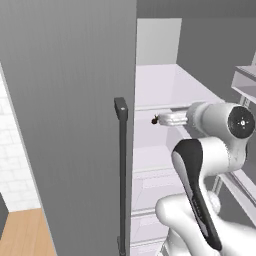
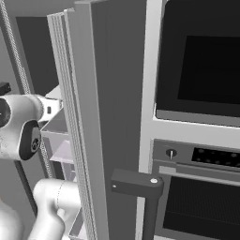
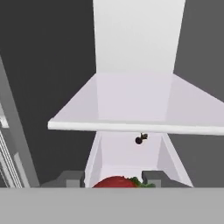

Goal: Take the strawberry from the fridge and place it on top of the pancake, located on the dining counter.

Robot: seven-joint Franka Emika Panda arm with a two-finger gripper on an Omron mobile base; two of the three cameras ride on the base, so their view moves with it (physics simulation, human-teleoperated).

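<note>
One small bright-red strawberry (image 3: 117, 182) sits pinched between the two dark fingertips (image 3: 70, 178) of the pincer (image 1: 156, 119), inside the open matte-grey fridge (image 1: 70, 125); one tiny blackish lump (image 3: 139, 139) on the lower white shelf (image 3: 131, 151)

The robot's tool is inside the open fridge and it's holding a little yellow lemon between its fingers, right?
Not quite. The tool is inside the open fridge, but what sits between its fingers is a red strawberry with a green leafy top, not a yellow lemon. The hand view shows it.
</note>
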